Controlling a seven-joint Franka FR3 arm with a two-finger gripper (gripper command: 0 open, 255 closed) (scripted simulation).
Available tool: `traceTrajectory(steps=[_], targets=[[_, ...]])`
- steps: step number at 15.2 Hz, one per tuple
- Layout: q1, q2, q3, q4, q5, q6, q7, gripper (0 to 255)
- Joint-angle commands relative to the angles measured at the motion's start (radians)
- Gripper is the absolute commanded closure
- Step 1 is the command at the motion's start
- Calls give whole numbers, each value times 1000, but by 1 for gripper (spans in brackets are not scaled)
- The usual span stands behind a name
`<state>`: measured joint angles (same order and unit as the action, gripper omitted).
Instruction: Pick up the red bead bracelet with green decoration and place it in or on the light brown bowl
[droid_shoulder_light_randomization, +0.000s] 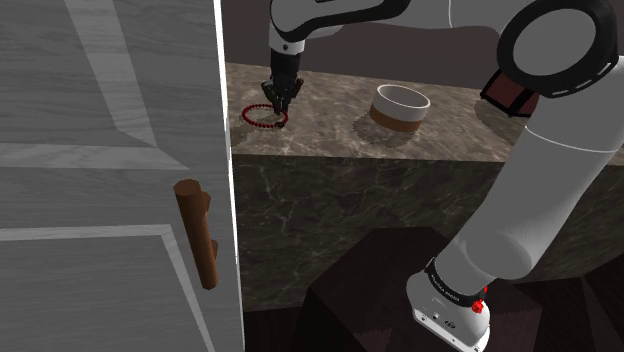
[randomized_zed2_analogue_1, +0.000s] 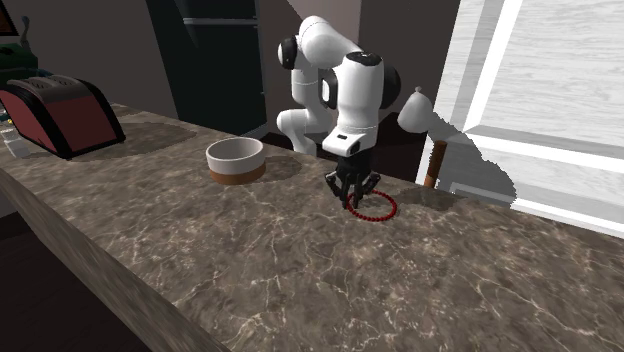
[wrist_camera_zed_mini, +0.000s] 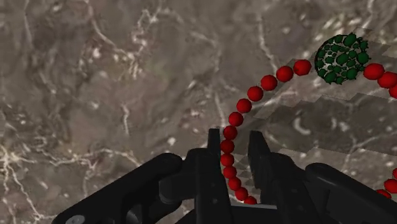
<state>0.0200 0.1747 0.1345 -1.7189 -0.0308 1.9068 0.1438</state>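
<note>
The red bead bracelet (droid_shoulder_light_randomization: 262, 117) (randomized_zed2_analogue_1: 376, 208) lies flat on the dark marble counter (droid_shoulder_light_randomization: 450, 142). Its green studded ball (wrist_camera_zed_mini: 342, 58) sits on the strand a little beyond the fingertips. My black gripper (droid_shoulder_light_randomization: 279, 106) (randomized_zed2_analogue_1: 352, 195) (wrist_camera_zed_mini: 233, 145) points straight down at the bracelet's near side. Its fingers stand narrowly apart, one on each side of the bead strand (wrist_camera_zed_mini: 230, 132), with a small gap showing at one finger. The light brown bowl (droid_shoulder_light_randomization: 402, 107) (randomized_zed2_analogue_1: 235, 160), white inside, stands upright on the counter, off to the shoulder view's right of the gripper.
A grey panelled door (droid_shoulder_light_randomization: 110, 180) with a brown wooden handle (droid_shoulder_light_randomization: 195, 232) takes up the shoulder view's left, close to the bracelet. A dark red appliance (randomized_zed2_analogue_1: 55, 112) sits at the counter's far end in the second exterior view. The counter's front edge (droid_shoulder_light_randomization: 400, 160) drops toward my stand.
</note>
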Motion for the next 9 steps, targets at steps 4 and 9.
traceTrajectory(steps=[4, 9], targets=[[-2, 16, -3, 6, -8, -4, 0, 255], [-4, 2, -3, 14, -6, -25, -2, 255]])
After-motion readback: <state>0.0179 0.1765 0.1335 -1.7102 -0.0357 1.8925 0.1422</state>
